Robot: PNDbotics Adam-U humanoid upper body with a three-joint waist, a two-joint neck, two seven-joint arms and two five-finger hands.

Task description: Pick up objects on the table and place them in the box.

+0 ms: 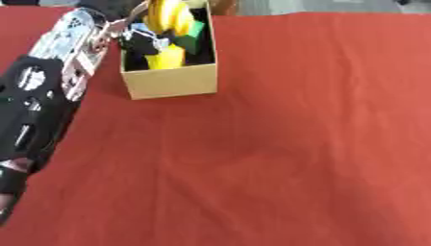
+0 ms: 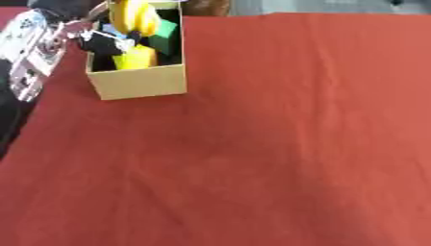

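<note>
A yellow object [image 1: 166,15] was in the box [image 1: 172,80], sticking up above the rim, with the left hand [image 1: 126,26] open beside it.

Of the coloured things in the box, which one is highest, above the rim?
The yellow object at the far end of the box: it sticks up above the rim, while the green piece and lower yellow piece sit inside.

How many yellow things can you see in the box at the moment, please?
2. A yellow banana-like thing sits at the top of the box, by the left hand; a yellow block lies lower, near the front wall. Others may be hidden underneath.
</note>
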